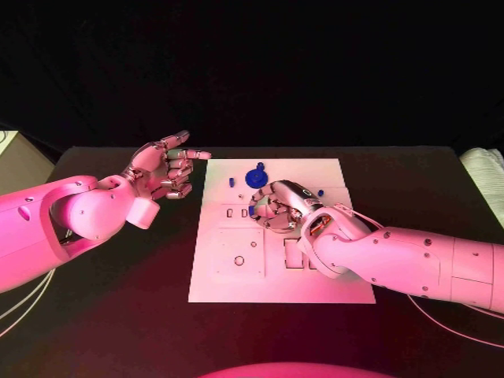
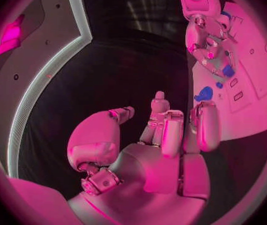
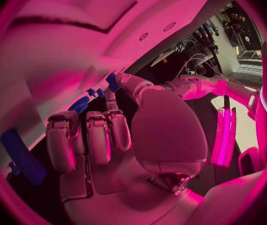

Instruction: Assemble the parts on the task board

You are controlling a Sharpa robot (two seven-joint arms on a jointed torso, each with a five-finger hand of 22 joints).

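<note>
Right hand (image 1: 278, 206) over task board (image 1: 331, 283), blue part (image 1: 257, 176) beside.

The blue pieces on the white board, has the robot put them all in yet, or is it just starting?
It looks early on. A blue part lies loose near the far end of the task board, with smaller blue pieces beside it. The right hand is over the board's middle, fingers curled; whether it holds anything can't be told. The left hand hovers open off the board's left edge. Most fitting seems left.

dim pink wash, dark surround, fisheye bending in wrist views
</note>
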